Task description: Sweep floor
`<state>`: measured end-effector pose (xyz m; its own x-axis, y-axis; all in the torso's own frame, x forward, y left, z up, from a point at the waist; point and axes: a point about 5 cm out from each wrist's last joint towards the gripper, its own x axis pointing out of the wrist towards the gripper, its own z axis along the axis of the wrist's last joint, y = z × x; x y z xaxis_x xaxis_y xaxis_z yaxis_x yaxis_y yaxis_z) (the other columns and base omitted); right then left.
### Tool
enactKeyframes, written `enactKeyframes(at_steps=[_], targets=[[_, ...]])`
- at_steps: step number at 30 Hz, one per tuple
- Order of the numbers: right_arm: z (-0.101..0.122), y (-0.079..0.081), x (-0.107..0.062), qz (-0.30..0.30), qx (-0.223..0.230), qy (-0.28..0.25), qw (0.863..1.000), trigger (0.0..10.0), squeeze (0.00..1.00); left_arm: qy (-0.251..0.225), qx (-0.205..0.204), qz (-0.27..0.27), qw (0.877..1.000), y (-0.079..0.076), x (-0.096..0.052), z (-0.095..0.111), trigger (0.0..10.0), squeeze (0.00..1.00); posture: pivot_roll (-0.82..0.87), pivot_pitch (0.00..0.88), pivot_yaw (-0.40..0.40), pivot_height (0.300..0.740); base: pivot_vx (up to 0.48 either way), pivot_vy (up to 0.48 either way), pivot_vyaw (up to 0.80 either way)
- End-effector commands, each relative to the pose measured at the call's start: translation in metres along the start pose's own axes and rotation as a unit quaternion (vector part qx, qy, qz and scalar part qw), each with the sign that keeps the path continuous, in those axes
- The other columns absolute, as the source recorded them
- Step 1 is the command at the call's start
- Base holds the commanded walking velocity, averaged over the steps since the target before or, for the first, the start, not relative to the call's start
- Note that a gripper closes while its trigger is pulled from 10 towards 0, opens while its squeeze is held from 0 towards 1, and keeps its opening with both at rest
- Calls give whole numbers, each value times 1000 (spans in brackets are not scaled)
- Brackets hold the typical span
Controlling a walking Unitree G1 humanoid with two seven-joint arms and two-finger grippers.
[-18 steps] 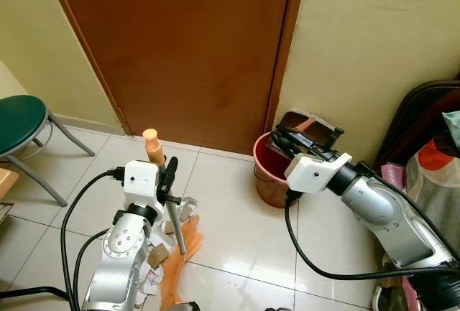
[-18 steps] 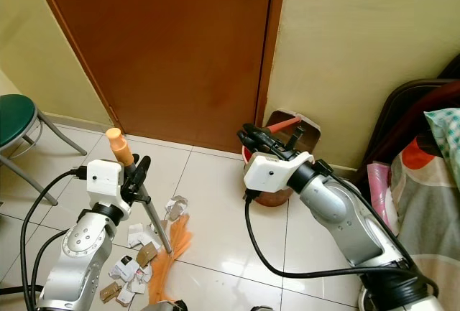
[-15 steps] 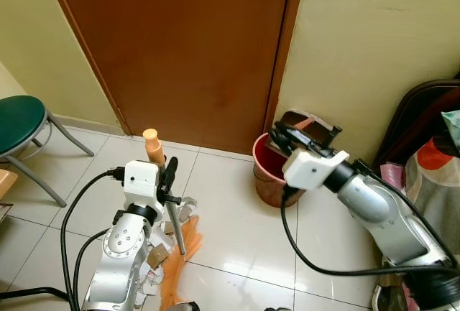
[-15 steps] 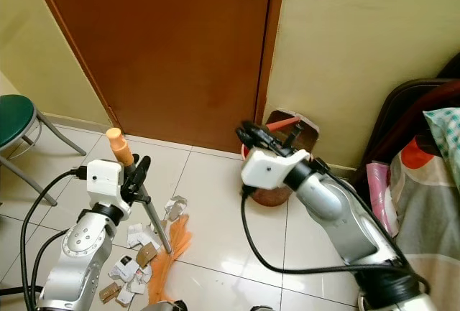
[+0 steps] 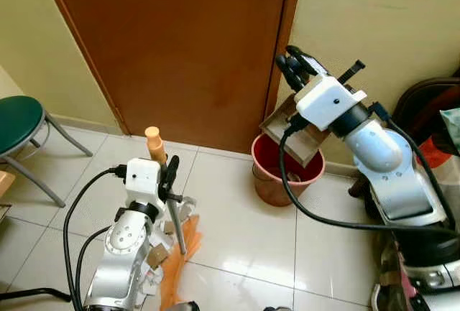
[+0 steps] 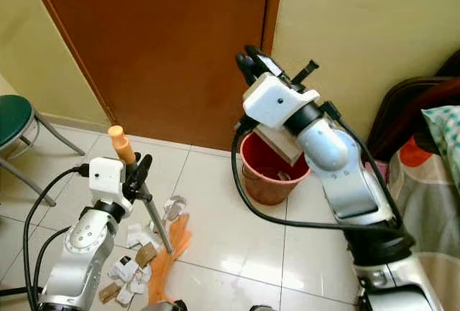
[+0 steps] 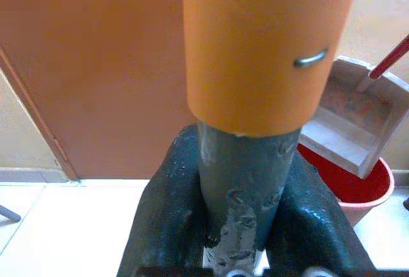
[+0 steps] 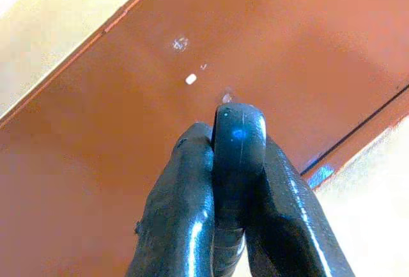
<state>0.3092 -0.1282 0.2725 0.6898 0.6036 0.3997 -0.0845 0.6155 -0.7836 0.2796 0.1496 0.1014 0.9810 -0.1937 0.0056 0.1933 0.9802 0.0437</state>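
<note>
Dustpan lifted over the bin, broom parked on the litter

The right gripper [image 5: 293,62], clamped on the dustpan handle [image 8: 238,162], holds the dustpan [image 5: 296,133] just below itself, above the red bucket [image 5: 282,178]. The left gripper [image 5: 169,174] grips the broom handle [image 7: 246,181], bristles [image 6: 169,257] and paper scraps [image 6: 133,261] below it. Judged step: emptying the dustpan. Next, the dustpan likely must go down beside the scraps.

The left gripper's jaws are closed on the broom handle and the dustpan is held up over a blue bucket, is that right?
Not quite. The bucket is red, not blue, as the left eye view shows. The rest holds: the left gripper has its jaws closed on the broom handle, and the dustpan is held above the bucket.
</note>
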Motion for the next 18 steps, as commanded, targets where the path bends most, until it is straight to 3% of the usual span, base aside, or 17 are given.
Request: enactKeyframes(at_steps=[1, 5, 8, 15, 16, 18], targets=[[35, -32, 10, -52, -48, -83, 994, 10000, 0, -5, -5, -3, 1000, -1, 1, 0, 10000, 0, 18, 130, 32, 740, 0, 0, 0], [46, -41, 18, -74, -37, -108, 991, 10000, 0, -8, -7, -4, 1000, -2, 3, 1, 10000, 0, 19, 121, 30, 740, 0, 0, 0], [52, -44, 23, -93, -4, -119, 989, 10000, 0, -11, -7, -4, 1000, -2, 5, 2, 10000, 0, 21, 115, 29, 740, 0, 0, 0], [58, -37, 30, -106, 49, -132, 984, 10000, 0, -14, -6, -2, 1000, -1, 6, 3, 10000, 0, 29, 104, 27, 740, 0, 0, 0], [59, -35, 33, -123, 91, -131, 979, 10000, 0, -15, -6, -2, 1000, -1, 6, 3, 10000, 0, 32, 100, 27, 740, 0, 0, 0], [58, -35, 35, -138, 125, -129, 974, 10000, 0, -15, -5, -1, 1000, -1, 6, 2, 10000, 0, 32, 100, 27, 740, 0, 0, 0]])
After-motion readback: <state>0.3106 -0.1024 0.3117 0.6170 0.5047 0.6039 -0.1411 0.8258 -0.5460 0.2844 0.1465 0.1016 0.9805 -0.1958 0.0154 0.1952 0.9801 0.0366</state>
